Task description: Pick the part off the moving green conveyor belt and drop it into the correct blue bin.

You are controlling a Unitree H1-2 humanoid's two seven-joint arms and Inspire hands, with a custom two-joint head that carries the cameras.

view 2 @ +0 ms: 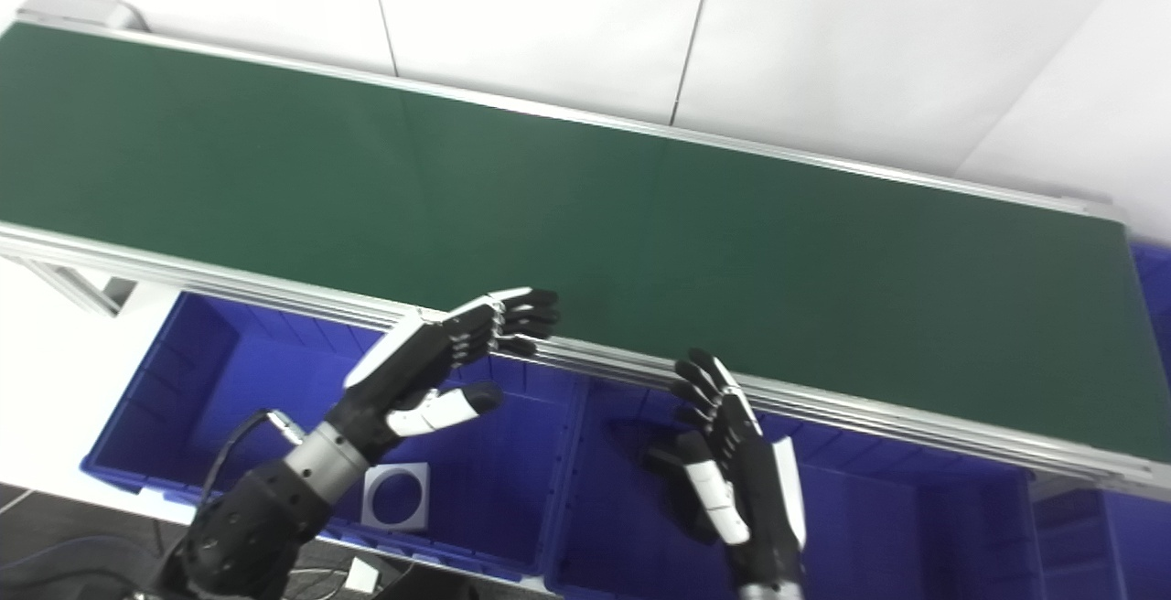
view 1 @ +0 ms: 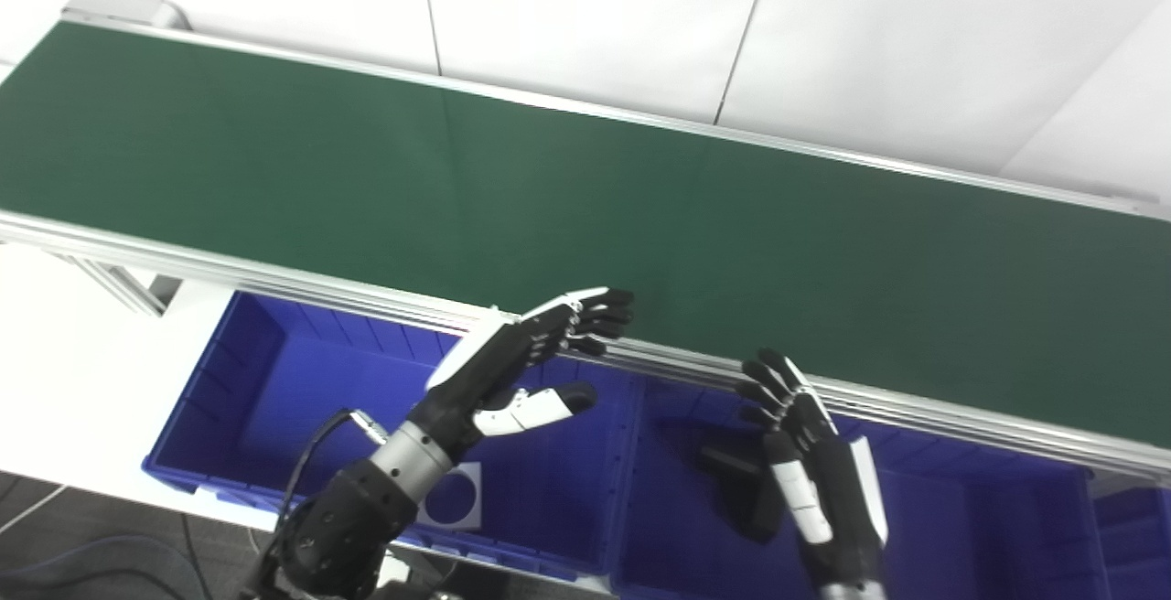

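My L hand is hovering w/ fingers spread & thumb apart, holding nothing; fingertips are reaching over the near rail of the belt, just at its green edge. My R hand is hanging lower & to the right, also spread & empty, fingers pointing up toward the rail but stopping just short of it. The belt is running diagonally across the view, far end at upper left, & its green surface is showing bare from end to end in both eye views. Below the rail, blue bins are sitting side by side. The left bin is under my L wrist; a flat white square part w/ a round hole is lying on its floor, near the front wall, just beside my forearm in the view. The middle bin is under my R hand; a dark part is lying inside it, partly hidden behind my R thumb, so its shape is hard to make out. A third bin is showing at far right, contents not visible. A black cable is looping off my L wrist. White wall panels are standing behind the belt.
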